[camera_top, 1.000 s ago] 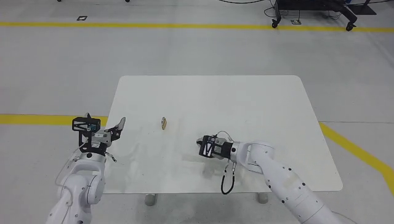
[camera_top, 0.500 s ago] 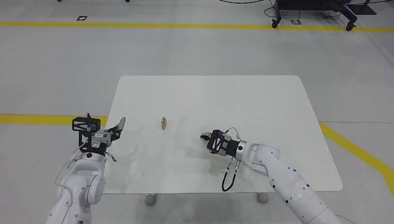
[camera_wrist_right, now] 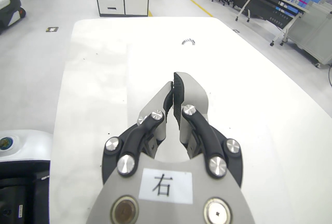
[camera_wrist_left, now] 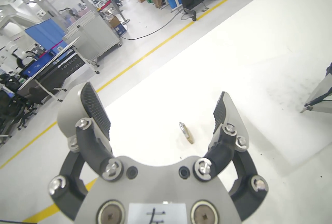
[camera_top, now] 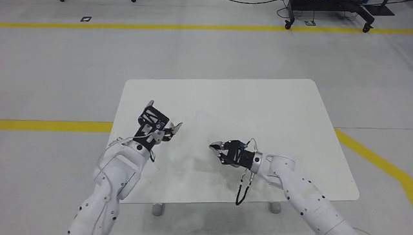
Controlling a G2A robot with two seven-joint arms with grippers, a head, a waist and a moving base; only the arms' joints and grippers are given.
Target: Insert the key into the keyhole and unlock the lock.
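Fingers (camera_wrist_left: pixel 94 108) of the left gripper (camera_wrist_left: pixel 155 90) are spread wide and hold nothing. The small brass padlock (camera_wrist_left: pixel 186 133) sits on the white table (camera_top: pixel 271 106) just ahead, between them. Its long axis points away from the gripper, silvery end farthest, and its keyhole cannot be made out. It sits in the table's left part, inward of the edge. The right gripper (camera_wrist_right: pixel 173 79) is pressed together mid-table, well apart from the padlock. Whether its pads hold a key cannot be seen.
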